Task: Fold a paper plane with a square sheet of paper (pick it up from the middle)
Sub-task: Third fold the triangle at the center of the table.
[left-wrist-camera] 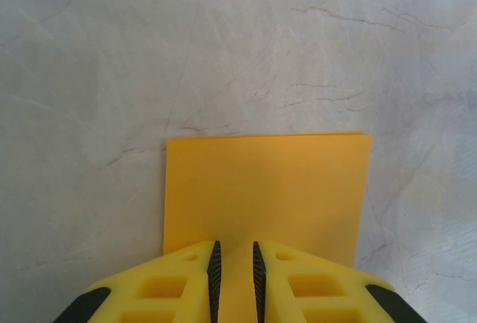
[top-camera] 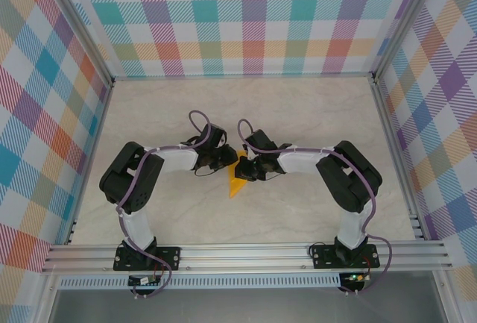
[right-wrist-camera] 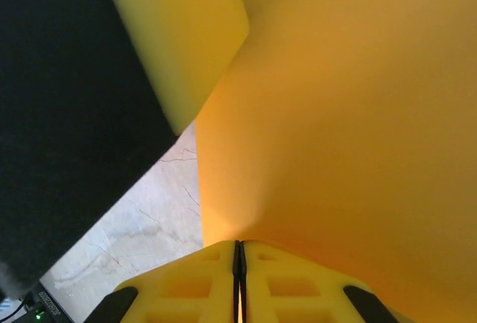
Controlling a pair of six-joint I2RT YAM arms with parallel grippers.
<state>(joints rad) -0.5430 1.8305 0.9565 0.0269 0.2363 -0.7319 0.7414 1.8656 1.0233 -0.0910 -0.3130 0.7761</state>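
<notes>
The orange-yellow sheet of paper (top-camera: 237, 186) lies at the table's middle, between both grippers. In the left wrist view the sheet (left-wrist-camera: 268, 189) looks flat on the table as a wide rectangle. My left gripper (left-wrist-camera: 234, 245) hovers over its near edge, jaws a narrow gap apart, with orange paper showing in the gap. My right gripper (right-wrist-camera: 238, 242) is shut on the sheet (right-wrist-camera: 335, 114), which rises up and away from its tips. From above, the left gripper (top-camera: 227, 160) and right gripper (top-camera: 244, 170) almost touch. The paper plane is not finished yet.
The pale marble tabletop (top-camera: 313, 114) is walled by plaid panels (top-camera: 246, 17) at the back and both sides. An aluminium rail (top-camera: 246, 252) carries both arm bases at the near edge. The left gripper's yellow finger (right-wrist-camera: 179, 32) hangs close in front of the right wrist camera.
</notes>
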